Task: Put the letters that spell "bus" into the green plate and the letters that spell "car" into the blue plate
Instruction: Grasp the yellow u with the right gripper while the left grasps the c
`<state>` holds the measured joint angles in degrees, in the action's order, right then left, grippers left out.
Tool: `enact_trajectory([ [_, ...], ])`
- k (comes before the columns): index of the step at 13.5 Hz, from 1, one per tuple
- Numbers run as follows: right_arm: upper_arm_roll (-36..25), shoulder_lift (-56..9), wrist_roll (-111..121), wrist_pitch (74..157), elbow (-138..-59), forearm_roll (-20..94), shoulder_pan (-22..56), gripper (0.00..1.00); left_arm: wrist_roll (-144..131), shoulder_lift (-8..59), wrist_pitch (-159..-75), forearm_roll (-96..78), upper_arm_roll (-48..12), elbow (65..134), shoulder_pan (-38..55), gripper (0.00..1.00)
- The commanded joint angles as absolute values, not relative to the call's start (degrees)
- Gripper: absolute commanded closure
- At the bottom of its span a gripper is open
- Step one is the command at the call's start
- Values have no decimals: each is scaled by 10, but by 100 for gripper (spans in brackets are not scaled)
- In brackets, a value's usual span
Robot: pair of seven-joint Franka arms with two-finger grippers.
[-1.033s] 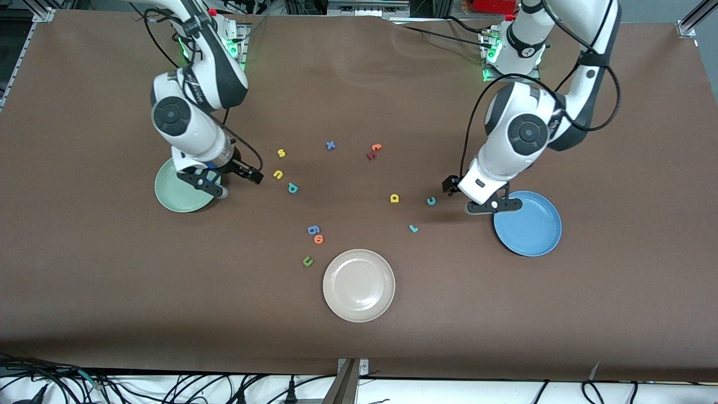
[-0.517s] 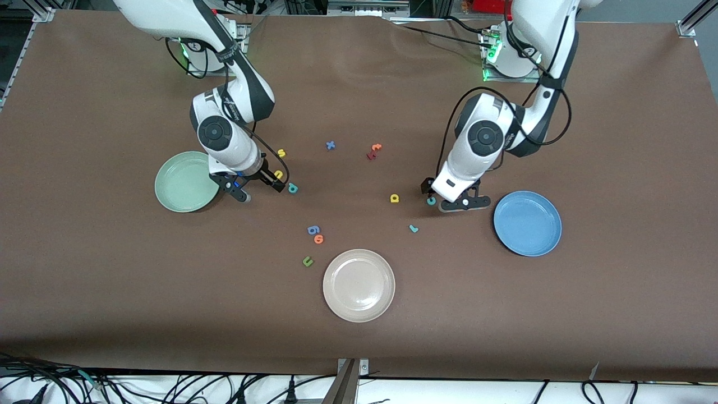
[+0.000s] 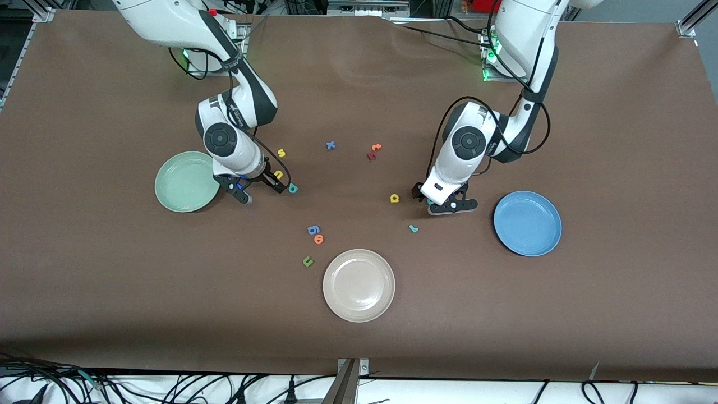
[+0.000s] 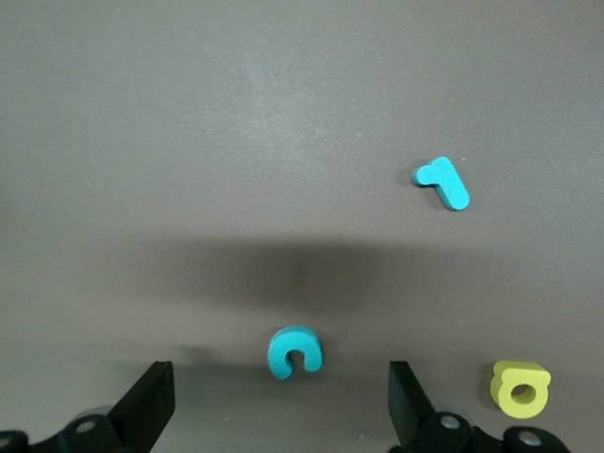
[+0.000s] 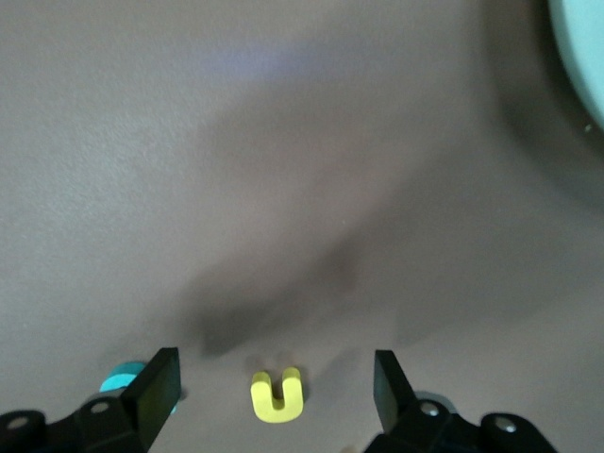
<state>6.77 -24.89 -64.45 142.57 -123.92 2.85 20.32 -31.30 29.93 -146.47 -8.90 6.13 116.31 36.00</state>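
The yellow "u" (image 5: pixel 276 394) lies on the table between the fingers of my open right gripper (image 5: pixel 276 389), which is low over it (image 3: pixel 260 191) beside the green plate (image 3: pixel 184 182). The teal "b" (image 3: pixel 293 188) and yellow "s" (image 3: pixel 281 152) lie close by. My open left gripper (image 4: pixel 280 408) straddles the teal "c" (image 4: pixel 294 352) without touching it. In the front view that gripper (image 3: pixel 443 200) covers most of the "c". The yellow "a" (image 3: pixel 395 197) and teal "r" (image 3: pixel 413 228) lie near it. The blue plate (image 3: pixel 528 224) is empty.
A beige-white plate (image 3: pixel 359 285) sits nearest the front camera. Near it lie a dark green "u" (image 3: pixel 307 261), an orange "o" (image 3: pixel 318 239) and a blue 6-like piece (image 3: pixel 313 229). A blue "x" (image 3: pixel 330 145) and an orange and dark-red pair (image 3: pixel 374 150) lie toward the bases.
Both arms swung in from their plates toward the table's middle and came down: the right gripper onto the yellow "u", the left gripper onto the teal "c". No letter has moved.
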Motion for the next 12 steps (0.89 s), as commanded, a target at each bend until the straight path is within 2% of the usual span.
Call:
enact_trajectory([
  [1,68,-259,-672,1431,-1232,34,224,9,-330,316,-1474,-76,66,1150,369,3],
  [2,68,-259,-672,1432,-1232,34,227,9,-330,316,-1474,-76,66,1150,370,7],
  [4,68,-264,-672,1432,-1233,34,227,9,-330,316,-1475,-76,66,1150,371,9],
  [6,68,-271,-670,1433,-1232,33,227,16,-330,316,-1477,-76,66,1154,370,15],
  [9,67,-272,-665,1433,-1232,32,227,18,-330,318,-1480,-76,66,1155,370,20],
  [11,67,-272,-665,1433,-1232,32,227,30,-330,321,-1484,-76,66,1156,370,26],
  [12,67,-272,-665,1433,-1232,32,227,40,-330,322,-1487,-76,66,1156,370,27],
])
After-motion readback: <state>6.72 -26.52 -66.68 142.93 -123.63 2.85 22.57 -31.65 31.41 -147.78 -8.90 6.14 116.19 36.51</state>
